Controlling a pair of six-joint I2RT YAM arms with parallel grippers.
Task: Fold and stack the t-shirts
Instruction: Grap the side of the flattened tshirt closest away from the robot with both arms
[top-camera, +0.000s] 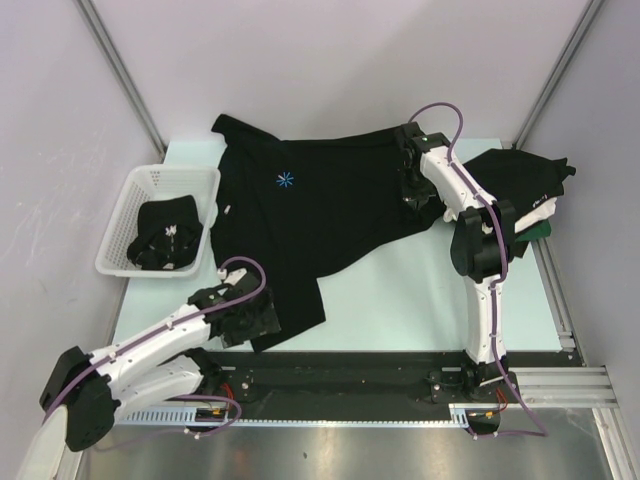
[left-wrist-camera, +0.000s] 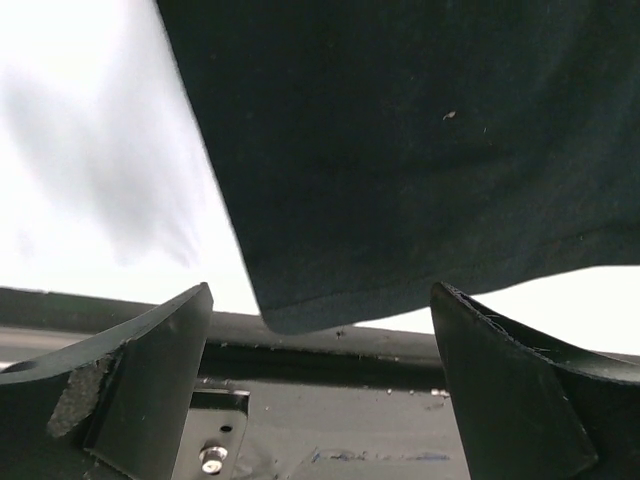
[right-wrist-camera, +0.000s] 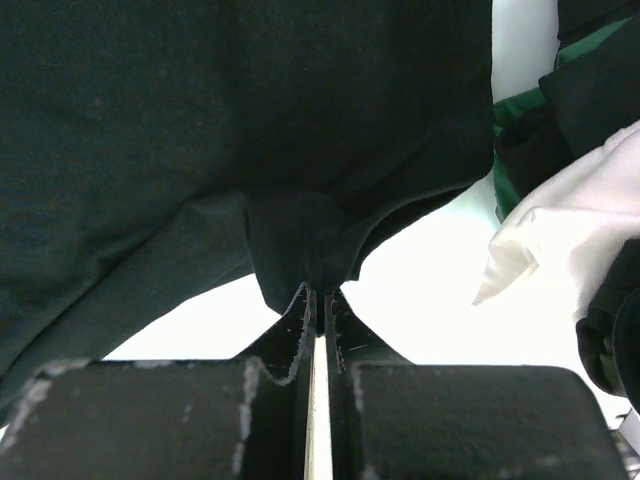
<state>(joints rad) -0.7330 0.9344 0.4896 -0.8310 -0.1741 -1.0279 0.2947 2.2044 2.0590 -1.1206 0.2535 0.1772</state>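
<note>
Currently right gripper (right-wrist-camera: 318, 295) pinches black t-shirt (top-camera: 320, 210); left gripper (left-wrist-camera: 322, 292) gapes at its corner.

Left gripper (top-camera: 245, 312): jaws wide, gap between fingers free. Hem corner of black t-shirt (top-camera: 330, 215) lies just ahead of it, bare table (top-camera: 400, 300) on either side of corner. Black rail (top-camera: 350, 372) runs close on its near side. White basket (top-camera: 118, 215) stands farther out on its left. Right gripper (top-camera: 412, 185): jaws pinched on shirt fold, no gap. Stack of shirts (top-camera: 520, 185) near on its right, strip of table between.
</note>
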